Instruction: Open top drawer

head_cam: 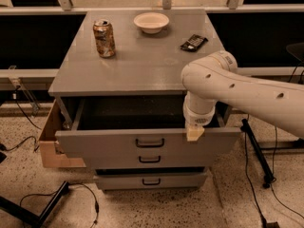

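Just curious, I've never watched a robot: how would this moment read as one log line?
wide grey top drawer: pulled out, inside showing | gripper: at drawer front's upper edge, right of black loop handle | task: apparently done

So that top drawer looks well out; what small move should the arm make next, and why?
Probably lift the tool up and clear of the front edge of the top drawer, where it sits right of the handle. The drawer stands well out, its dark inside showing below the tabletop, so it seems open enough.
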